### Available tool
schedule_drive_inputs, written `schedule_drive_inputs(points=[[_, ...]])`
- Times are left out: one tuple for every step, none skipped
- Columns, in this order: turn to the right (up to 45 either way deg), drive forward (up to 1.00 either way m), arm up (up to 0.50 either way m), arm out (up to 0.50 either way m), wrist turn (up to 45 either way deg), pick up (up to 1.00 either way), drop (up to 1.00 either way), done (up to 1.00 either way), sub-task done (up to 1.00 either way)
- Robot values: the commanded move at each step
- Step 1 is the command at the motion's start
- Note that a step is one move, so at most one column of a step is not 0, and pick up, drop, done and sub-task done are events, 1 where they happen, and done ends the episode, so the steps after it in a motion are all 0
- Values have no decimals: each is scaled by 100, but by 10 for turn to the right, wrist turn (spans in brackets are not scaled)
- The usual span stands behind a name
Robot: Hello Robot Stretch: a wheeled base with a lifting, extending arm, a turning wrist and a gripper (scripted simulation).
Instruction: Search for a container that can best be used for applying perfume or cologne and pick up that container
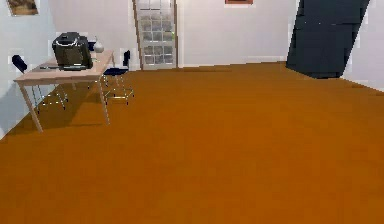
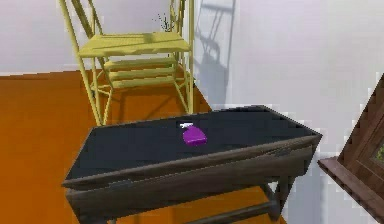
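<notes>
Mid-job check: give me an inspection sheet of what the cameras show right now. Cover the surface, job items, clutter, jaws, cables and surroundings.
surface: dark tabletop on a dark wooden frame, in the arm side view; orange-brown floor all around.
job's things: small purple item with a pale top, on the dark tabletop near its middle; possibly the perfume container, too small to confirm.
clutter: dark appliance on a light wooden table at the forward view's left.
jaws: nothing seen.
cables: nothing seen.
surroundings: yellow rack behind the dark tabletop; blue-seated chair beside the wooden table; glass-paned door; tall dark cabinet; white walls.
</notes>
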Motion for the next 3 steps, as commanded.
schedule_drive_inputs(points=[[0,0,38,0,0,0,0,0,0],[0,0,0,42,0,0,0,0,0],[0,0,0,0,450,0,0,0,0]])
